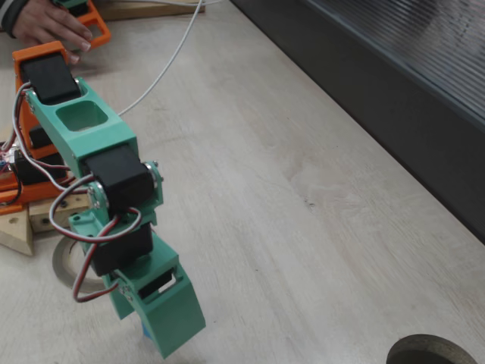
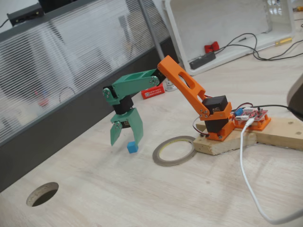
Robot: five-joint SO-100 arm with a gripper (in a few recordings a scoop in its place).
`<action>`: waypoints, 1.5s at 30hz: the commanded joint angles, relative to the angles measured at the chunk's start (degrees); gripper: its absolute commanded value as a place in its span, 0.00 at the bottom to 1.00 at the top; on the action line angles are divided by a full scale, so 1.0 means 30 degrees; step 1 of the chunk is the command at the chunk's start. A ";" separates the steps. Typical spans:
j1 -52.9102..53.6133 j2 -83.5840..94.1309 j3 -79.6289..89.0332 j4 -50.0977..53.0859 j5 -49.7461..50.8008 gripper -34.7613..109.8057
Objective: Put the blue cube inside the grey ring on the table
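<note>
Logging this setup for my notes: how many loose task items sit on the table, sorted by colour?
Blue: 1, the cube, beside the open end effector
Grey: 1, the ring, lying flat on the table
Total: 2

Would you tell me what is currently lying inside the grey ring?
In a fixed view, the grey ring encloses only bare table; the blue cube sits outside it, under the open gripper. In the other, the arm covers most of the ring.
</note>
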 commanded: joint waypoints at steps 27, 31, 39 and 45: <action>0.0205 -0.2051 0.0000 0.0439 0.0205 0.70; 0.0205 -0.2080 -0.0029 0.0439 0.0176 0.70; 0.0205 -0.1904 -0.0029 0.0439 0.0146 0.69; 0.0205 -0.1846 -0.0029 0.0439 0.0205 0.56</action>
